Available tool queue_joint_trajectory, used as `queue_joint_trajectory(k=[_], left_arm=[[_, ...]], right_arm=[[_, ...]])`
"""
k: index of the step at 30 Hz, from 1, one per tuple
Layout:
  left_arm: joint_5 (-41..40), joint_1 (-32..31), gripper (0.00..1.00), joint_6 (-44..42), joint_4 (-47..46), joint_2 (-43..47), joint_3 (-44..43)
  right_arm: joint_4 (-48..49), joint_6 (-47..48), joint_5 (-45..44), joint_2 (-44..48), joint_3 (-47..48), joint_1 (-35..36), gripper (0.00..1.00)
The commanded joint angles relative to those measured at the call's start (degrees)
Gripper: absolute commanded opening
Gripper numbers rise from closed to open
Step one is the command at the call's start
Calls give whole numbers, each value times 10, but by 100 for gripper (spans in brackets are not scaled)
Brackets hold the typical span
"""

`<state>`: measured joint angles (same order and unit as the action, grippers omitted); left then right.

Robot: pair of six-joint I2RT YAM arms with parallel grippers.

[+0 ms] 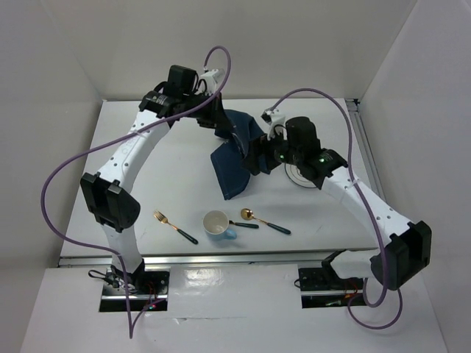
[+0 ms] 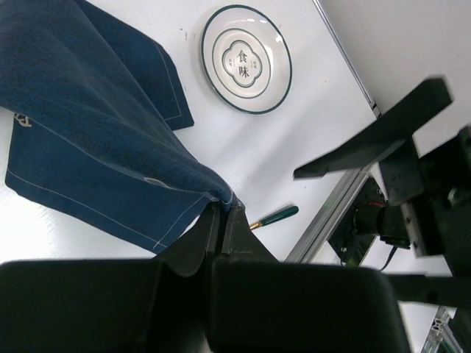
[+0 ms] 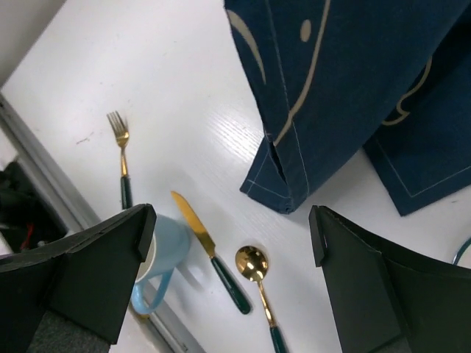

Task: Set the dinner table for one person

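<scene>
Looks like a robot lab. Shown by plain white panels (image 1: 294,44) around the dinner table (image 1: 184,169), an aluminium rail (image 1: 221,259) at its near edge, and bolted arms (image 1: 136,147) trailing purple cables (image 1: 313,91).

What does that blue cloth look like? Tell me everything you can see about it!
The blue cloth is a navy woven placemat with a pale stitched hem and cream line drawings on one side. It is folded and rumpled, not spread flat. The left gripper is shut on its hem and holds that part up in the air, so the cloth drapes down, and another part lies on the white table.
</scene>
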<state>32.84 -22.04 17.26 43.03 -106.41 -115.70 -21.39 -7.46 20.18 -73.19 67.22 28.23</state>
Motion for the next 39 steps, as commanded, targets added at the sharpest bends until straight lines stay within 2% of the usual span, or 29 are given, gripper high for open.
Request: queue_joint_trajectory(k=[1,6,10,13,18,20,24,25,28,33,34,38,39], left_arm=[[6,2,0,8,-5,-10,-39],[6,2,0,14,-5,-10,-44],[1,2,0,14,-5,-10,-44],[-5,2,0,14,1,-5,-56],[0,2,0,14,1,-5,-61],[0,2,0,14,1,-5,-61],[0,2,0,14,1,7,-61],[0,7,0,14,1,7,-56],[-10,14,0,14,1,19,-51],[-9,71,0,14,1,37,-60],[-1,101,0,14,1,38,-66],[55,189,0,41,-33,69,-79],[78,208,0,60,-49,90,-62]], right_arm=[[47,26,-57,-13,5,40,99],[137,-18,-172,-20,-42,81,85],[181,-53,-224,-43,-74,87,73],[197,-73,-235,-62,-88,87,67],[223,-79,-253,-100,-98,87,64],[230,-74,-246,-113,-98,87,60],[224,-74,-234,-141,-69,87,39],[219,-74,-234,-141,-61,87,27],[212,-74,-240,-134,-54,87,2],[199,-14,-227,-149,39,68,0],[199,-7,-222,-168,62,55,0],[159,32,-181,-240,220,38,0],[147,45,-172,-257,301,38,0]])
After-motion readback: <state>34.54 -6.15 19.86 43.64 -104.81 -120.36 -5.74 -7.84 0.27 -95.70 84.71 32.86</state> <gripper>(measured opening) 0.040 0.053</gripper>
